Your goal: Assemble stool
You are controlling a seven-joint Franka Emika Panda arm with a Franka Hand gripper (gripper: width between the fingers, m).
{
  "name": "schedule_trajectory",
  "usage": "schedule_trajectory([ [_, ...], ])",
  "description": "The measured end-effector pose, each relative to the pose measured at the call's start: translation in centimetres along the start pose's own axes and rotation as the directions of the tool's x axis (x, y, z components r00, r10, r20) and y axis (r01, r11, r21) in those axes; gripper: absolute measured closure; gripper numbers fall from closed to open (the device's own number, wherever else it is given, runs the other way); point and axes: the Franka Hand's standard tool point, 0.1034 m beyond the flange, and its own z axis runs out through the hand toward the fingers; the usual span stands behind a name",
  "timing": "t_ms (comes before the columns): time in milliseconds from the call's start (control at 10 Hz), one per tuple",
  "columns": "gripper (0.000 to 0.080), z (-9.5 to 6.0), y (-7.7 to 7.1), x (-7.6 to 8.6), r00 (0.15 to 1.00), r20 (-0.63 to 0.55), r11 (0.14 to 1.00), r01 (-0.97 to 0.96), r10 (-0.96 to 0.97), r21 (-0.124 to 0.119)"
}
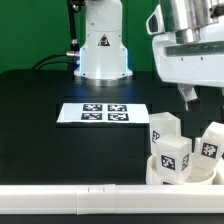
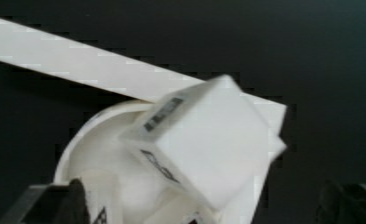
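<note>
The round white stool seat [image 1: 180, 174] lies at the exterior view's lower right, against the rail. Three white tagged legs stand on it: one at the back [image 1: 164, 128], one in front [image 1: 172, 156] and one tilted on the right [image 1: 211, 141]. My gripper [image 1: 189, 98] hangs just above them, touching none. In the wrist view a leg [image 2: 212, 130] stands over the seat [image 2: 105, 150], below the gripper [image 2: 205, 208]. The dark fingertips [image 2: 55, 205] sit wide apart on either side of it, open and holding nothing.
The marker board [image 1: 104, 113] lies mid-table on the black surface. The long white border rail [image 1: 70, 195] runs along the front edge and shows in the wrist view [image 2: 82, 58]. The robot base [image 1: 102, 45] stands at the back.
</note>
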Motion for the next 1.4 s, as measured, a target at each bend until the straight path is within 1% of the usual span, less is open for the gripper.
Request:
schedule_trajectory([
  [100,0.0151,0.0,0.0,0.1,0.998,-0.001,0.998,0.063,-0.063,0.0],
  [200,0.0151,0.0,0.0,-0.1,0.989,-0.003,0.989,0.15,-0.15,-0.012],
  [300,0.0151,0.1,-0.4,-0.3,0.918,-0.011,0.917,0.396,-0.397,-0.055],
  [400,0.0151,0.0,-0.8,-0.4,0.83,-0.004,0.829,0.557,-0.558,-0.058],
  [500,0.0151,0.1,-0.7,-0.6,0.761,0.01,0.759,0.648,-0.649,-0.058],
  [800,0.0151,0.2,-0.4,-0.2,0.645,0.005,0.643,0.763,-0.764,-0.067],
  [900,0.0151,0.4,-0.3,-0.2,0.517,0.031,0.513,0.854,-0.855,-0.085],
  [1000,0.0151,0.9,-0.7,-0.5,0.316,0.093,0.306,0.946,-0.944,-0.102],
  [1100,0.0151,1.1,-1.1,-1.1,0.192,0.122,0.18,0.979,-0.974,-0.098],
  [1200,0.0151,1.1,-1.0,-1.5,0.115,0.132,0.104,0.991,-0.985,-0.088],
  [1400,0.0151,1.1,-0.9,-0.9,0.044,0.139,0.032,0.996,-0.989,-0.083],
])
